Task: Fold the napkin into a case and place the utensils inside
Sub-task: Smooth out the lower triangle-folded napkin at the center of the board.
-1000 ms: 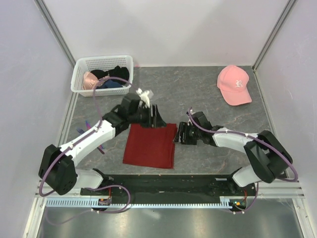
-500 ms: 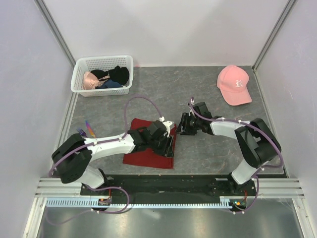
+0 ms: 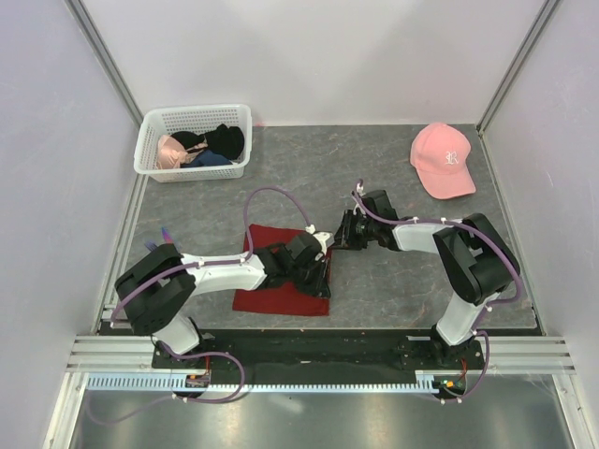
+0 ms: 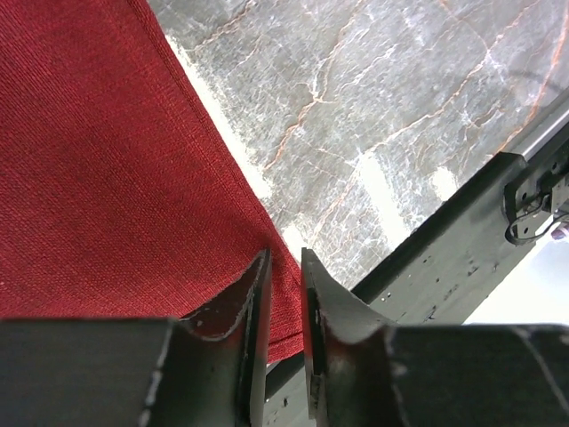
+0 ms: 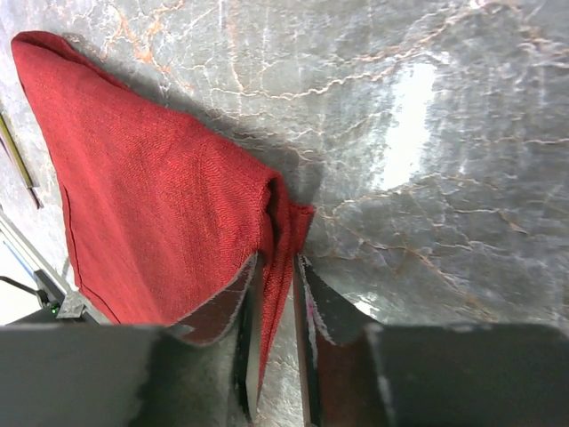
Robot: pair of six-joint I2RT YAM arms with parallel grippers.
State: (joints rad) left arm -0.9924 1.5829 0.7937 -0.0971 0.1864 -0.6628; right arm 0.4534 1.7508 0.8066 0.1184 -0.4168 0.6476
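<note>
The dark red napkin [image 3: 267, 297] lies flat on the grey table, partly under my left arm. My left gripper [image 3: 323, 281] stands at its near right corner. In the left wrist view the jaws [image 4: 284, 258] leave a narrow gap with the napkin's [image 4: 107, 178] hemmed edge between them, and a grip does not show. My right gripper [image 3: 339, 236] is at the far right corner. In the right wrist view its jaws [image 5: 274, 262] pinch a raised ridge of napkin [image 5: 151, 205]. Thin coloured utensils [image 3: 165, 236] peek out by the table's left edge.
A white basket [image 3: 150, 140] with black and pink garments stands at the back left. A pink cap [image 3: 442, 159] lies at the back right. The black base rail [image 3: 309, 341] runs just beyond the napkin's near edge.
My left arm swung from the napkin's far edge down to its near right corner. The right gripper moved up to the far right corner. Both pairs of jaws have narrowed.
</note>
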